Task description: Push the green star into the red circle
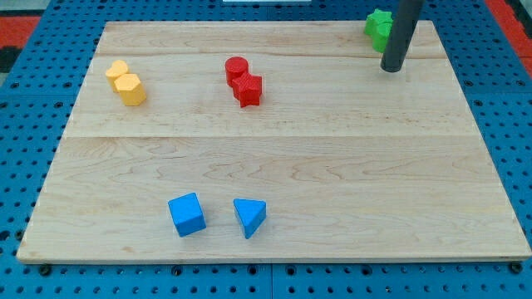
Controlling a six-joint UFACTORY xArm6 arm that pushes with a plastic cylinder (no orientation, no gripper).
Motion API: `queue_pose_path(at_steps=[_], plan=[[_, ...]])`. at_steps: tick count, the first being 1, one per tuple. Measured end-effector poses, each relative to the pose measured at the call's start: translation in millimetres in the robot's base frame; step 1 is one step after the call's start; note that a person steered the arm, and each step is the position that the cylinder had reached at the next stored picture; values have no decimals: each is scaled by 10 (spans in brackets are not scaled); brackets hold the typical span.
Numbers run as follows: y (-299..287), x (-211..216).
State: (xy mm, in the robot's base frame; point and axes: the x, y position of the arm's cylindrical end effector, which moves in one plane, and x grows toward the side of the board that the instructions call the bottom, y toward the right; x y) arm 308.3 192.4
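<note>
The wooden worktop [274, 166] carries everything. My rod has no jaws; my tip [391, 68] sits far right, just beside the green star [378, 29]. The red circle [236, 69] lies well apart to the left, touching a red star [248, 89].

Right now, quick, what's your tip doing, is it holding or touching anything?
My tip: a bare rod with no jaws, holding nothing.
It sits just right of and below the green star at the view's top right; contact cannot be told.
</note>
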Motion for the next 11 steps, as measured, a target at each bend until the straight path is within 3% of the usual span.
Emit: queue_pose_path(at_steps=[3, 4, 5, 6, 7, 8, 9, 10, 11], plan=[[230, 136], [1160, -130], [1412, -1076], [1311, -1170], [827, -1166], [-476, -1165], [-1107, -1121], [-1942, -775], [-2235, -436]])
